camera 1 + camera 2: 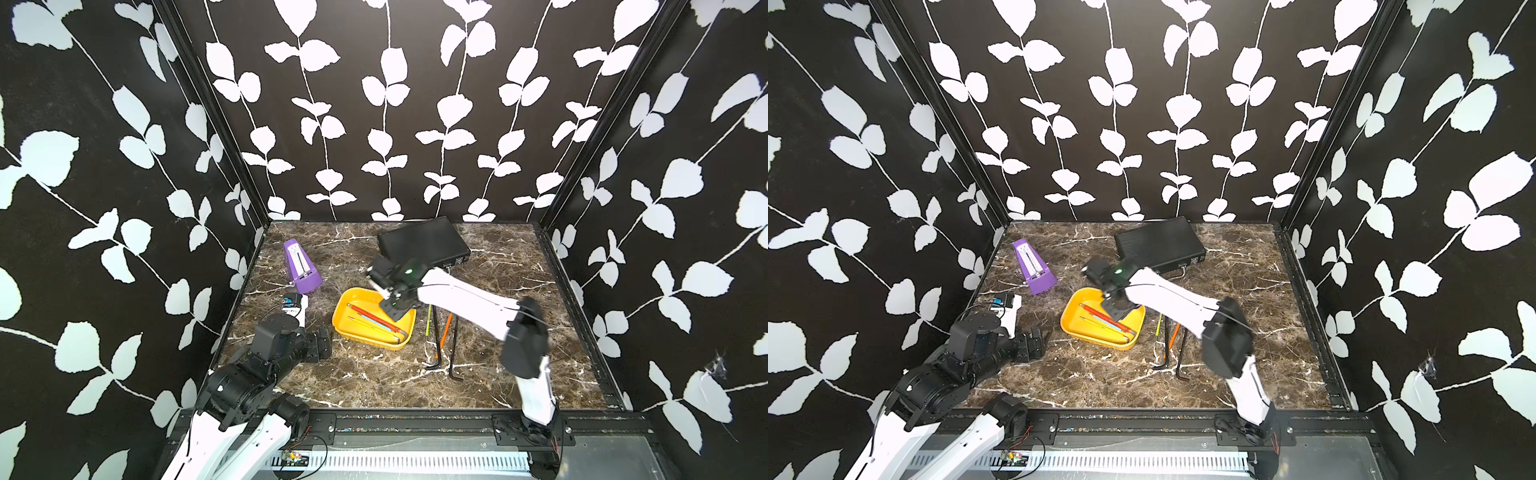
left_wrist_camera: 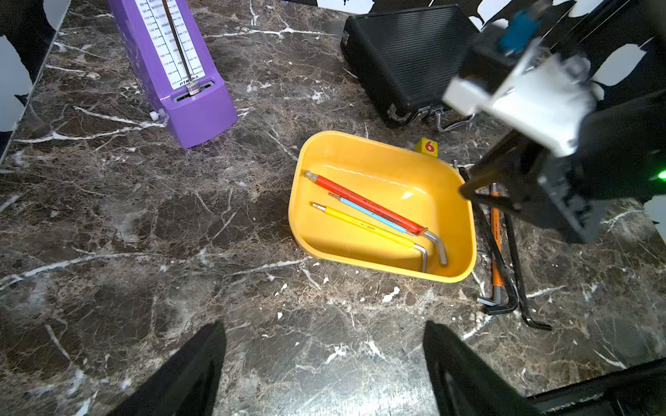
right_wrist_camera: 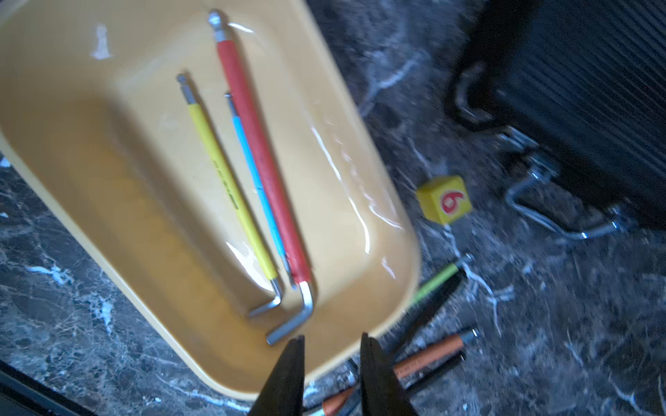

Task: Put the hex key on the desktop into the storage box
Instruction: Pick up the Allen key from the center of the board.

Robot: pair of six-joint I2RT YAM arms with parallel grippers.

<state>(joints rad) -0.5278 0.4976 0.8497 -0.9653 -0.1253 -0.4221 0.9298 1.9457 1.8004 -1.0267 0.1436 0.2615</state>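
The yellow storage box [image 1: 345, 309] sits mid-desktop [image 1: 374, 378] and holds three hex keys: red [image 2: 364, 201], blue [image 2: 371, 214] and yellow [image 2: 364, 225]. Right of the box, on the marble, lie a green hex key [image 1: 428, 320], an orange one [image 1: 445, 330] and two black ones [image 1: 454, 349]. My right gripper [image 3: 331, 338] hovers over the box's right rim, its jaws a narrow gap apart with nothing between them. My left gripper [image 2: 324, 327] rests low, left of the box, open and empty.
A purple metronome [image 1: 301, 268] stands at the back left. A flat black ribbed case [image 1: 424, 243] lies at the back, behind my right wrist. A small yellow cube marked 6 [image 2: 427, 147] sits between case and box. Patterned walls close three sides.
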